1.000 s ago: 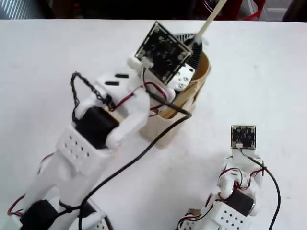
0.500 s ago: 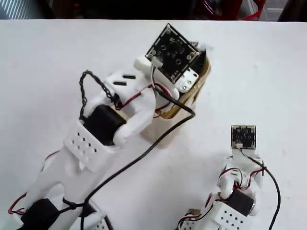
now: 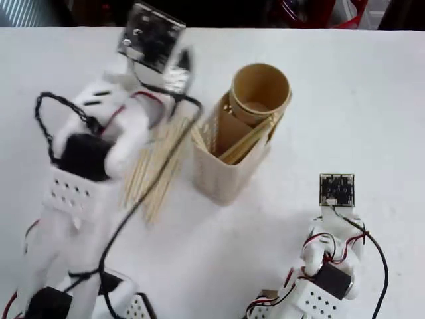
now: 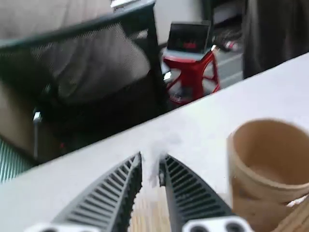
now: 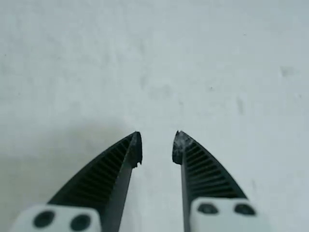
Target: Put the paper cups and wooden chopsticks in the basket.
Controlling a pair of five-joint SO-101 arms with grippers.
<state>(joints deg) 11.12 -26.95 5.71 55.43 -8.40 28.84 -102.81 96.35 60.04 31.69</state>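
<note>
Fingers of the left gripper sit narrowly parted, empty, over loose pale wooden chopsticks, probably light, stiff, roll-prone, best pinched mid-length; right gripper likewise parted, empty.

one basket, perhaps two stacked cups, many chopsticks

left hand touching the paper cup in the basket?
Apart. The high view shows a strip of bare table between the left hand and the paper cup, which stands in the basket.
</note>
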